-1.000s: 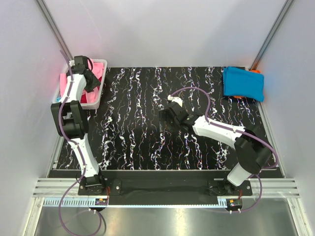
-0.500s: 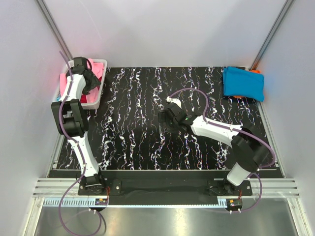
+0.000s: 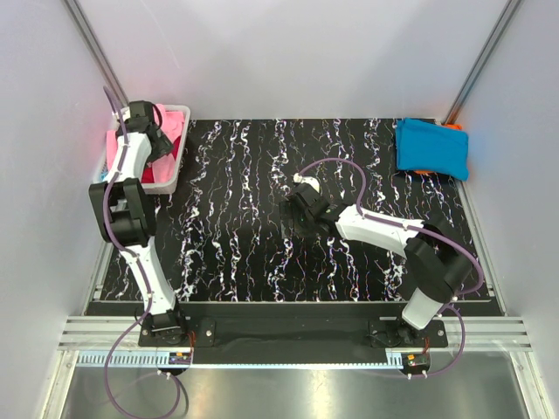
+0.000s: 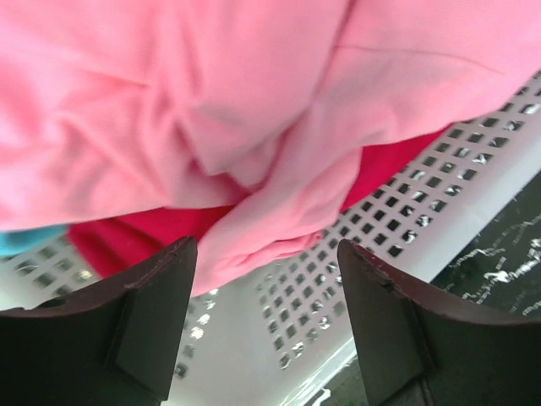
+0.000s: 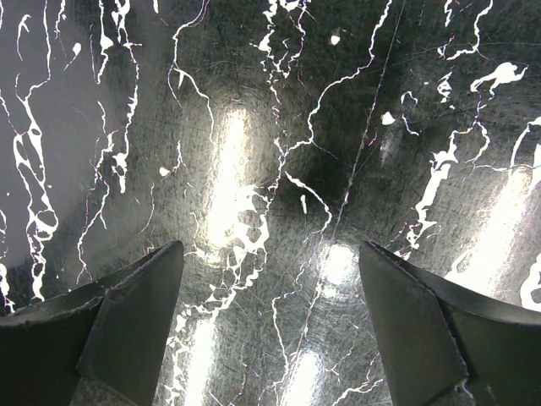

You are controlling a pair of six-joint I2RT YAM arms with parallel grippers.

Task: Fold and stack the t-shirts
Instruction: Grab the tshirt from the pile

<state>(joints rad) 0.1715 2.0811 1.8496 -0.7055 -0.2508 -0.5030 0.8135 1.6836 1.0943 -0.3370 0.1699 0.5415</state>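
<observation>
The right pincer (image 5: 269,254) hangs released over the table (image 5: 279,127), well right of the basket (image 4: 406,228), with nothing in it. Up at the basket, the left pincer (image 4: 266,245) is spread wide right at the pink shirt (image 4: 211,101). A fold sags into the gap, not pinched. The red shirt (image 4: 397,161) lies under it, with a scrap of aqua shirt (image 4: 25,241) beside. My call: bite one pink layer deep and lift straight up over the basket rim, or the red shirt comes along. The wall (image 3: 44,131) crowds the basket's left, so swing right, where there's open table for spreading. Far right of the basket, the blue shirt (image 3: 431,147) sits folded on the orange shirt (image 3: 422,172), hard by the table edge.
</observation>
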